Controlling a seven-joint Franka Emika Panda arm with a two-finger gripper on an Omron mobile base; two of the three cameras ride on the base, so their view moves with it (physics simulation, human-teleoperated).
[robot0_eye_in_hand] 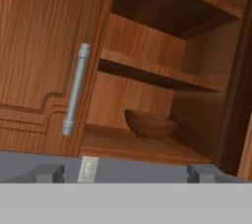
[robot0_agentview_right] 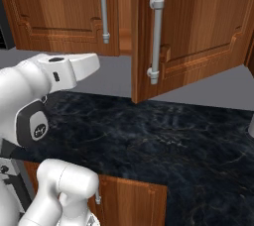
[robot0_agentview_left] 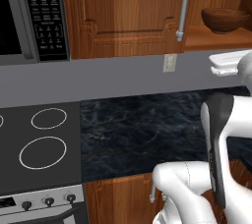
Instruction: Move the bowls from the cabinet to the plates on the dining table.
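A dark brown bowl (robot0_eye_in_hand: 150,125) with a wood-like sheen sits upright on the bottom shelf of the open cabinet (robot0_eye_in_hand: 147,66). It is also at the upper right in the left base view, bowl (robot0_agentview_left: 224,19) on the cabinet shelf (robot0_agentview_left: 216,39). My gripper (robot0_eye_in_hand: 127,174) is open, fingertips (robot0_eye_in_hand: 47,173) wide apart with nothing between them. It hangs in front of and slightly below the shelf, short of the bowl. The cabinet's right door (robot0_agentview_right: 198,31) is swung open towards me. The plates and the dining table are out of view.
The cabinet's left door (robot0_agentview_left: 128,12) is closed, its silver bar handle (robot0_agentview_left: 183,9) beside the opening. A microwave (robot0_agentview_left: 29,16) hangs at left over the stove (robot0_agentview_left: 39,144). A black marbled counter (robot0_agentview_left: 142,129) lies below, with a wall outlet (robot0_agentview_left: 170,63) on the grey wall.
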